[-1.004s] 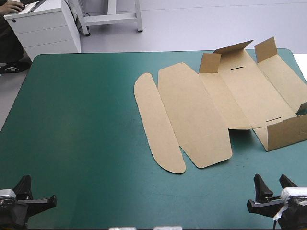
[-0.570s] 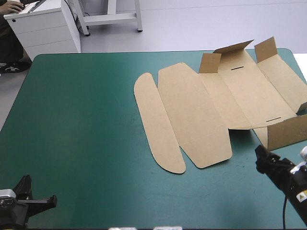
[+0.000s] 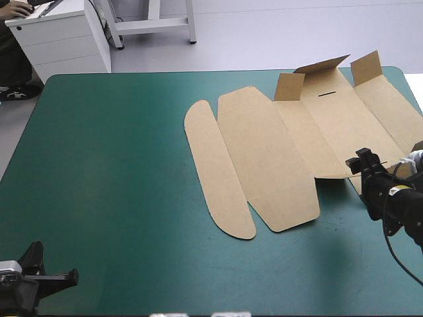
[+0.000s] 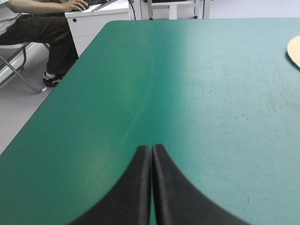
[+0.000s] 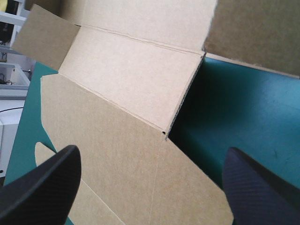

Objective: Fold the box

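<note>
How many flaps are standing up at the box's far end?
3 on the box: left flap, middle flap, right flap, all along the far edge. Near-end flaps may be hidden behind the right tool.

High view overhead; wrist views low; 3 share box (image 3: 291,152).

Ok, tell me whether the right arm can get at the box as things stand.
Probably yes: the right claw is open and the box lies just ahead of it, with nothing in between.
</note>
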You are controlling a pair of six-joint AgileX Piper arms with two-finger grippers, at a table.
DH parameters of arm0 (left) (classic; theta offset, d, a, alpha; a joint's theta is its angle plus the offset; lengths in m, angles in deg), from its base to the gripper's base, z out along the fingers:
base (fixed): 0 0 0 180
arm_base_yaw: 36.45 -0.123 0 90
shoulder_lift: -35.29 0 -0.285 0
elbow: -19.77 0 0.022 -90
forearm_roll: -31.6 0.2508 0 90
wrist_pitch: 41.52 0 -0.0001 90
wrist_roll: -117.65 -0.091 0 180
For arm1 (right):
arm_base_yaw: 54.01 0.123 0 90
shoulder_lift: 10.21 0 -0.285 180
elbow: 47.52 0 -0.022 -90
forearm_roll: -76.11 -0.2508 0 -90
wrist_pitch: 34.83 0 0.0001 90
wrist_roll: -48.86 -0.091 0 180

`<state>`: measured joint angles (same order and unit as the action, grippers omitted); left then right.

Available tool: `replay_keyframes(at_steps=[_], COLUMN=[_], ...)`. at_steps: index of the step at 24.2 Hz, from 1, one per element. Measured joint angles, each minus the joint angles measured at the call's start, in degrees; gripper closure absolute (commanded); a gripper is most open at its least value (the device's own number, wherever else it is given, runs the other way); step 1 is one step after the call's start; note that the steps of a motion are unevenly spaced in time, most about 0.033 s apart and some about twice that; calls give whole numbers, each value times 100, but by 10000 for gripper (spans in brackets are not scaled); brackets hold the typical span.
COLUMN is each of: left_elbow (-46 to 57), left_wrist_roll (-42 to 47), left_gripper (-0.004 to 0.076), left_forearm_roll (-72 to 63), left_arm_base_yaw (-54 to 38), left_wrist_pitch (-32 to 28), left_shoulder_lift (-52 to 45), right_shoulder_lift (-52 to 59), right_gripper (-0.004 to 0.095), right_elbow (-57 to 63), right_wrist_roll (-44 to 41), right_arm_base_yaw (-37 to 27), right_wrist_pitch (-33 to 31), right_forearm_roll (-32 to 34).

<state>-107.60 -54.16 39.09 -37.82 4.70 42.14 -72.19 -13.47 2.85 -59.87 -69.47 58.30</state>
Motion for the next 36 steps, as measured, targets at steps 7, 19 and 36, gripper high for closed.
replay_keyframes(at_steps=[7, 19, 36], left_elbow=[0, 0, 0], left_wrist_roll=[0, 0, 0], left_gripper=[734, 734, 734], left_forearm_roll=[0, 0, 0], left_arm_base_yaw=[0, 0, 0], left_wrist_pitch=[0, 0, 0], left_shoulder_lift=[0, 0, 0], right_shoulder_lift=[-1456, -2455, -2764], right_gripper=[151, 922, 908], right_elbow=[-18, -17, -948], right_wrist_roll=[-98, -98, 3684], right_arm_base_yaw=[0, 7, 7], right_wrist_pitch=[718, 1143, 788], right_forearm_roll=[-1042, -1522, -2203])
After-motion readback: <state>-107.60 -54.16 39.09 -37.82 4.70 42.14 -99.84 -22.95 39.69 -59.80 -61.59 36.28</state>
